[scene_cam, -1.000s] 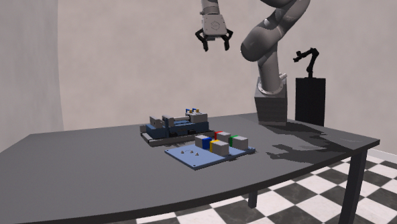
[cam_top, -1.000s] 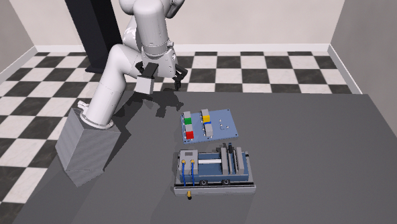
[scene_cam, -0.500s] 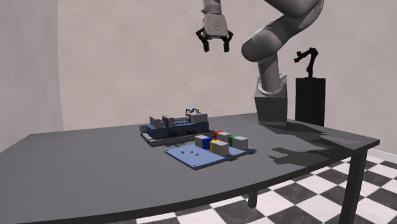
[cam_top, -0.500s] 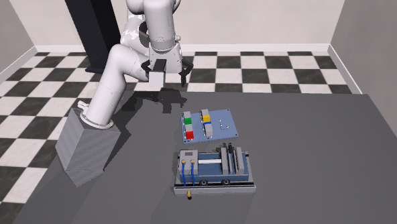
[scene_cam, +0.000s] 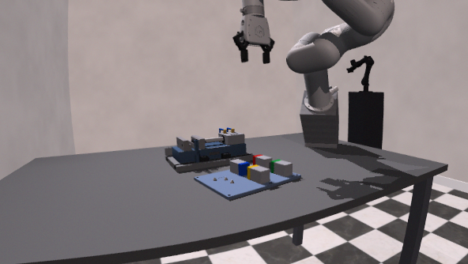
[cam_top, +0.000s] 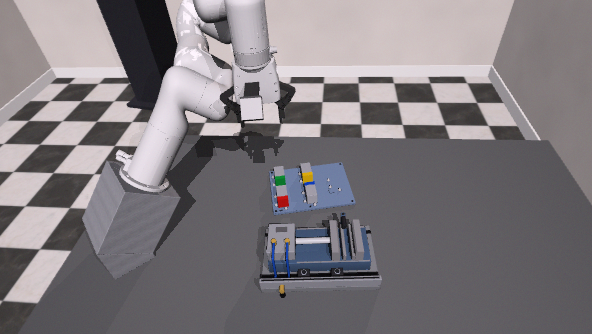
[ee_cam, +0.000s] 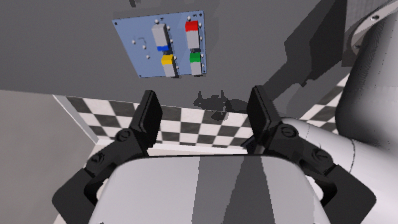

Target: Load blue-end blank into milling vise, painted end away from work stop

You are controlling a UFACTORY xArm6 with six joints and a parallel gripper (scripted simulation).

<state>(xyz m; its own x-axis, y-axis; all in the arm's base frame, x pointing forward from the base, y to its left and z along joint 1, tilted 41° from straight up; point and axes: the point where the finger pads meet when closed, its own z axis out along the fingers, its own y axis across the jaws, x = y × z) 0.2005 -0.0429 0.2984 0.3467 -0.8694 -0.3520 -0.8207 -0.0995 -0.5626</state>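
High above the far edge of the dark grey tabletop point(scene_cam: 118, 205), my black two-fingered pincer point(scene_cam: 255, 56) hangs with its fingers spread to their full width and nothing between them. It points down, well apart from everything on the tabletop.

Top view, clock directions from the middle of the flat blue infeed plate point(cam_top: 340, 187):
- Grey block-shaped blank with the blue end point(cam_top: 311, 192) lies on the plate near its centre, toward 6 o'clock, blue end pointing to 12.
- Grey blank with the yellow end point(cam_top: 306, 172) lies just beyond it at 12 o'clock, in line, yellow end facing the blue one; whether the two touch I cannot tell.
- Grey blank with the green end point(cam_top: 280, 176) at 10 o'clock, and grey blank with the red end point(cam_top: 282, 196) at 8 o'clock, form a second row beside the first.
- Small pale locating pins point(cam_top: 332, 186) stand on the bare part of the plate at 3 o'clock.

Grey and blue milling vise point(cam_top: 320, 247) sits on its raised plate at 6 o'clock from the infeed plate, near it. Its end block with two blue hoses point(cam_top: 280, 235) is at the vise's 9 o'clock end. The slot between its jaws shows no blank.

Wrist view: the plate and all four blanks sit far below, past my fingertips.
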